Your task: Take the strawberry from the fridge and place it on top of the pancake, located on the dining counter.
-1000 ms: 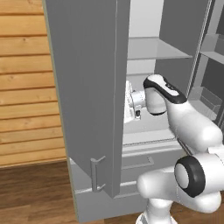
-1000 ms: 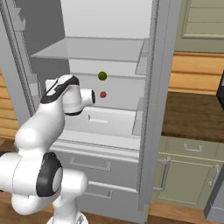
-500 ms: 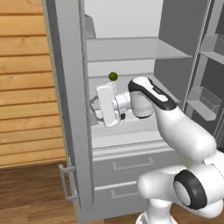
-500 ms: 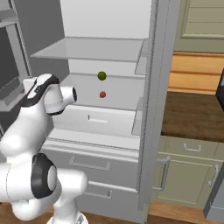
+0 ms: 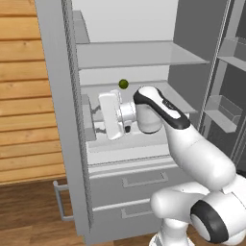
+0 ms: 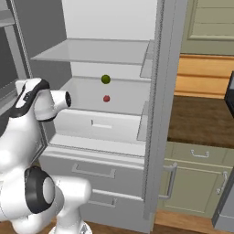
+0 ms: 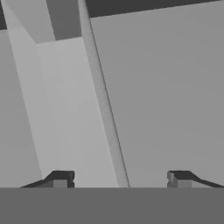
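Observation:
The fridge (image 5: pixel 144 57) stands with its doors open and pale shelves inside. The strawberry (image 6: pixel 106 98), tiny and red, lies on the middle shelf, just below an olive-green ball (image 6: pixel 106 79) (image 5: pixel 123 84). In the left base view my arm hides the strawberry. My gripper (image 5: pixel 96 120) is at shelf height to the left of the fruit, pointing toward the left door's inner side. In the hand view the gripper (image 7: pixel 120 179) is open, its fingertips (image 7: pixel 61 178) wide apart with nothing between them, facing plain grey fridge panels. The pancake and the dining counter are out of view.
The open left door (image 5: pixel 62 120) with its bar handle (image 5: pixel 60 199) stands close beside the hand. Two fridge drawers (image 6: pixel 93 171) sit below the shelves. Right of the fridge is a dark-brown countertop (image 6: pixel 196 121) over green cabinets (image 6: pixel 196 183). The right door's bins (image 5: pixel 223 110) show at right.
The left fridge door has swung further open. My arm has swung left with it, so the hand now points toward the left side of the fridge. The fruit has not moved.

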